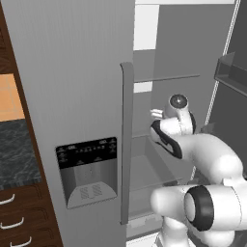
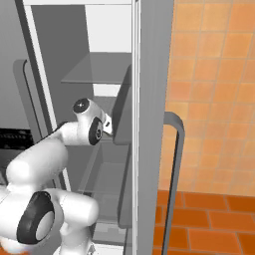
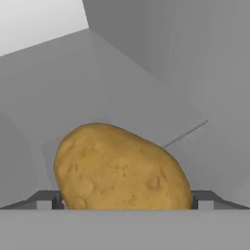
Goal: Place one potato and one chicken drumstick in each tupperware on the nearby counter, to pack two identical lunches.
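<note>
Your tool (image 3: 125, 204) is closed on the potato (image 3: 119, 168), which sits right between its fingertips (image 3: 45, 201), filling the gap, with one tip showing on each side. The potato is held up, clear of any fridge shelf (image 3: 146, 93). From the base, your arm (image 1: 173, 128) reaches into the open fridge (image 1: 164, 62).

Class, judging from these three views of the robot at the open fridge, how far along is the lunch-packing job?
Done: the arm is reaching into the open fridge. In hand: in the hand view the end effector is closed on a potato, one finger each side of it. Left, as far as these views show: carrying it to a tupperware, then the other potato and drumsticks. Tupperware contents cannot be judged here.
</note>
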